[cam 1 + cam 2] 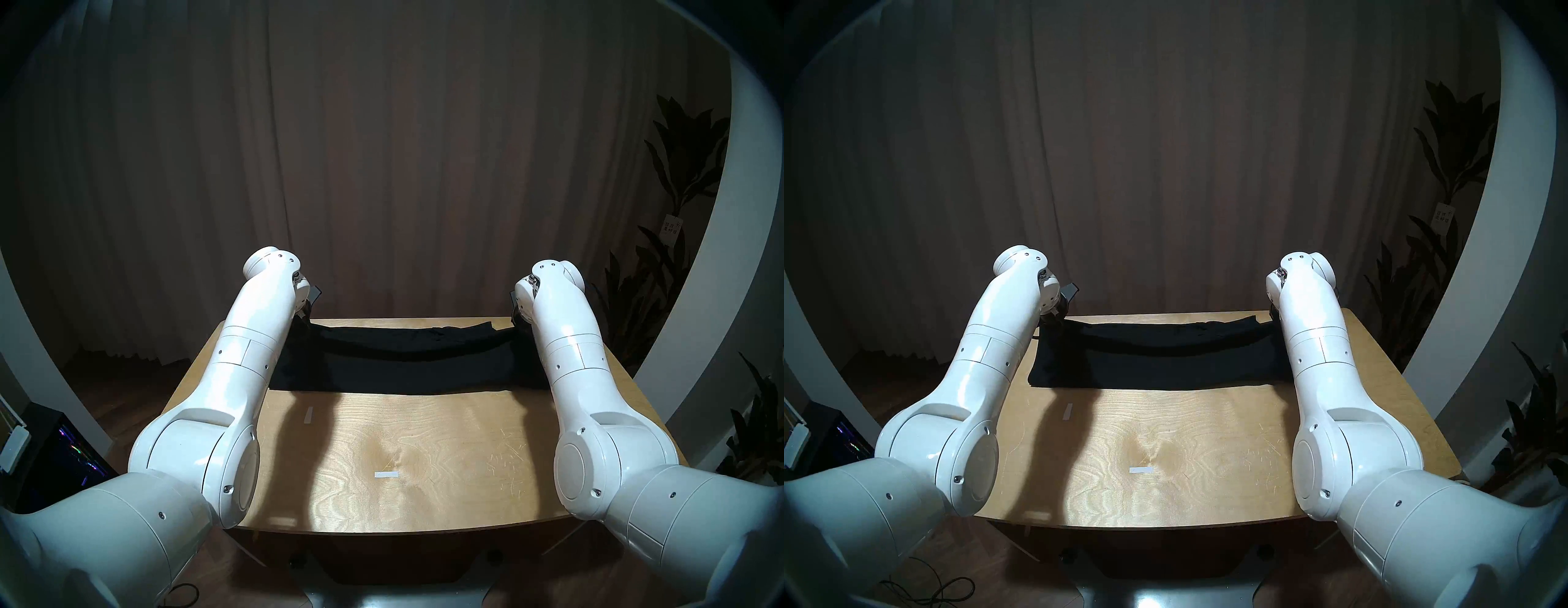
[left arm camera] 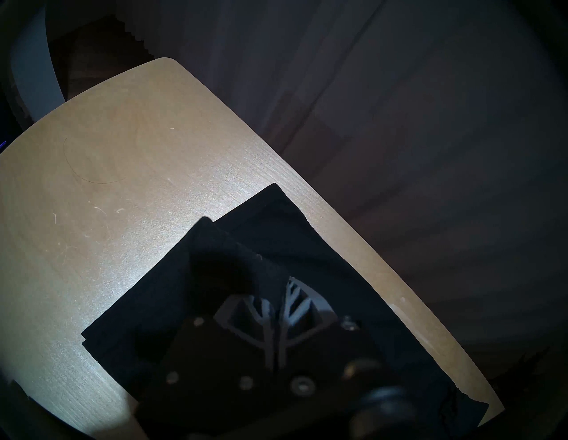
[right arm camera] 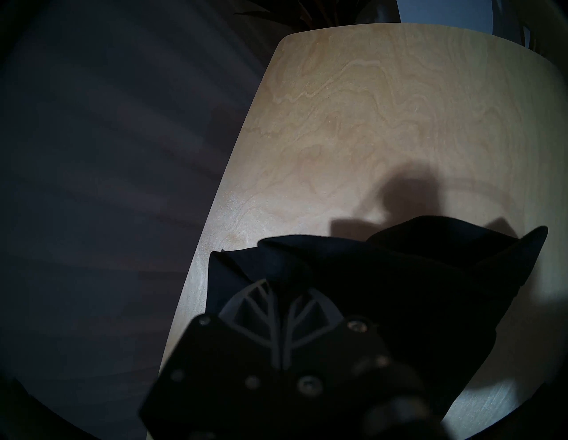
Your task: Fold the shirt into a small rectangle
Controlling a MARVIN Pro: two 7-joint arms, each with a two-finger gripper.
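Both jaws clamp the black shirt (image 1: 394,361) over the wooden table (image 1: 424,446).

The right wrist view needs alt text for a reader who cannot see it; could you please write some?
The right gripper, jaws shut, pinches a bunched corner of the black shirt above a light wooden table. Dark curtain fills the view's left side.

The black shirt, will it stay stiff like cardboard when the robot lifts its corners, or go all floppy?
Probably floppy. The shirt sags in the middle between the left end effector and the right end effector, which each pinch an end. It bunches into soft folds at the right grip, so it likely bends easily. It probably won't roll or tip; its near part lies flat on the table.
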